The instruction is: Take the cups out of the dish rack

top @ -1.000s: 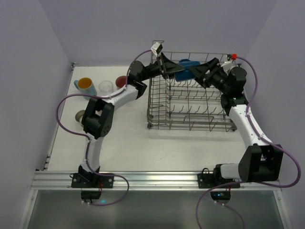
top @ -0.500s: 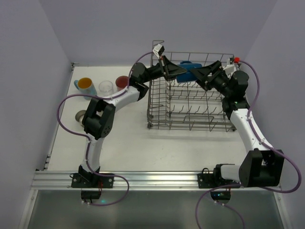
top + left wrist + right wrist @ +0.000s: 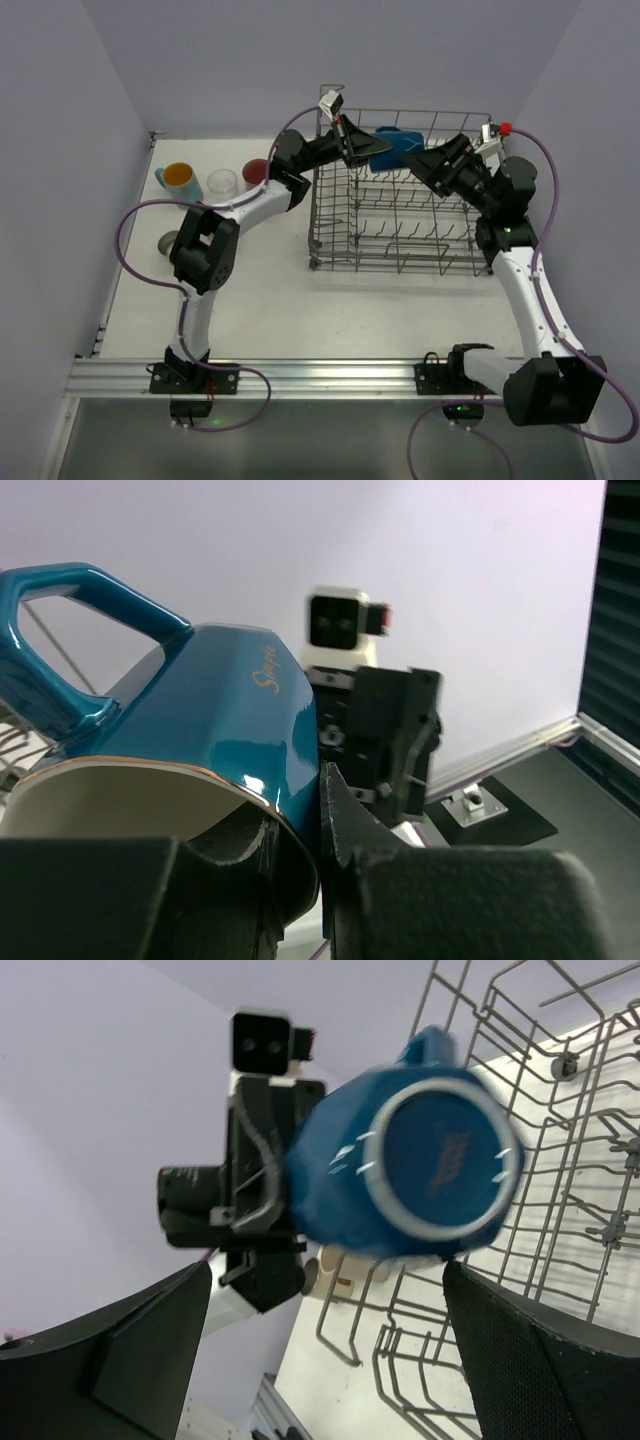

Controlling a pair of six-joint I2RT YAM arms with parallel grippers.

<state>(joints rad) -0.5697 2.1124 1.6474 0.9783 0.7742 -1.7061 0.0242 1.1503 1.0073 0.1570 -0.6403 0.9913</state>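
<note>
Since a second ago the left gripper point(image 3: 355, 148) has kept its place at the far left corner of the dish rack point(image 3: 320, 222). The right gripper point(image 3: 430, 160), which then met it at the dark blue mug point(image 3: 392, 145), has let go and drawn back to the right.

The left gripper is clamped on the mug's rim, one finger inside and one outside, as the left wrist view shows point(image 3: 200, 730). The mug hangs on its side above the rack's far edge, with its handle up and its base turned to the right. Just right of it, apart from the base, the right gripper's fingers point(image 3: 540, 1360) stand wide with nothing between them.

There are five cups in all. Four stand on the table point(image 3: 270, 300) left of the rack: a light blue mug point(image 3: 178, 180), a clear glass point(image 3: 222, 183), a pink-red tumbler point(image 3: 255, 172), and nearer, a beige cup point(image 3: 170, 241). The fifth is the held mug.
</note>
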